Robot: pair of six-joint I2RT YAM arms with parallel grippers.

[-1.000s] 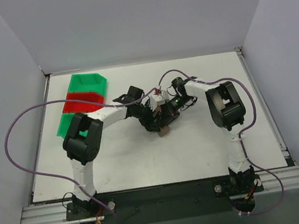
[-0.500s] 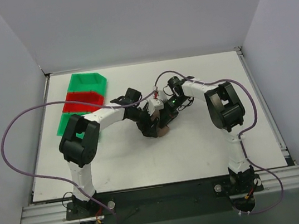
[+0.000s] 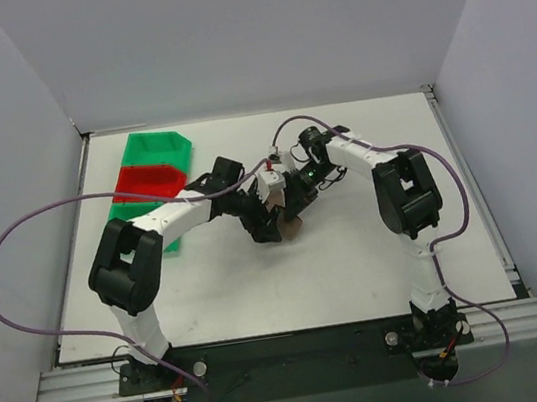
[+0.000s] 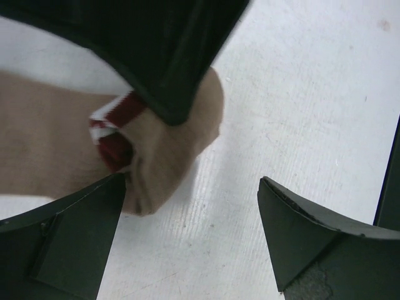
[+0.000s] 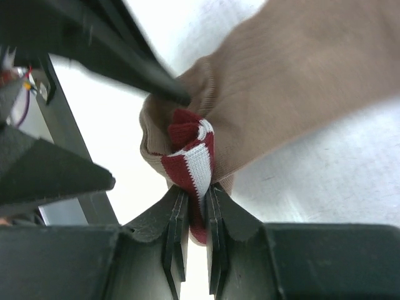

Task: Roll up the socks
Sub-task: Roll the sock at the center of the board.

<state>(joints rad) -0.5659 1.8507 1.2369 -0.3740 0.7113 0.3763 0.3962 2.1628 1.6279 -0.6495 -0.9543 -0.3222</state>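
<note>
Here, both arms reach inward over the middle of the table (image 3: 360, 268). The right gripper (image 5: 197, 190) clamps the striped cuff of the socks (image 5: 281, 81); the left gripper (image 4: 192, 181) gapes wide, one finger touching the tan fold.

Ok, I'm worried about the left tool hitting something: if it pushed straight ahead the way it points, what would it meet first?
The left tool would probably meet the tan sock fold and the right gripper's finger first; they lie just ahead, partly between its open fingers.
</note>
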